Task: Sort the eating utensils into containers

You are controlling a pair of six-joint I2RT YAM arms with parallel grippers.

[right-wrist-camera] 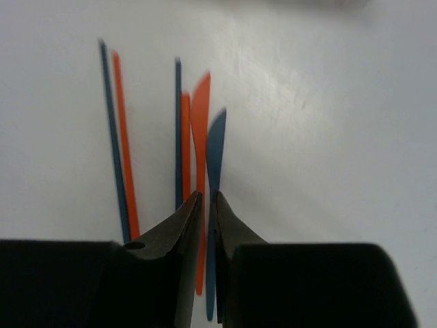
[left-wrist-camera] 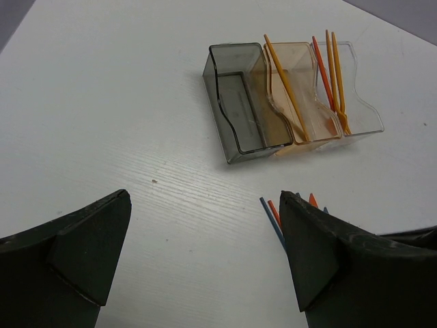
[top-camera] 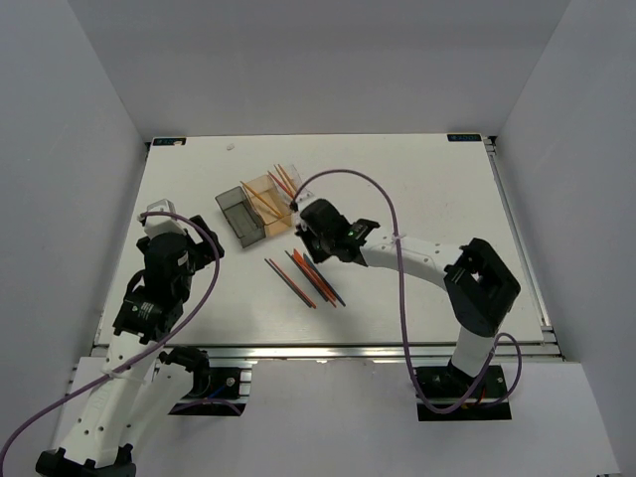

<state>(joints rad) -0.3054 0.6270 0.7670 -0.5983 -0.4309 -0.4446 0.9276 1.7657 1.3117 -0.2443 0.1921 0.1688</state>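
Thin orange and blue plastic eating utensils [right-wrist-camera: 186, 137] are partly sorted: about 4 sit in the 3 joined translucent bins [left-wrist-camera: 225, 102], you have 6 left on the surface [left-wrist-camera: 102, 102], your right hand [right-wrist-camera: 207, 198] narrowed above them, empty, left hand [left-wrist-camera: 205, 201] released.

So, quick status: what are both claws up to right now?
Left gripper open, empty, hovering. Right gripper nearly closed above the utensils, empty. Containers part filled, grey one empty. Nothing blocking.
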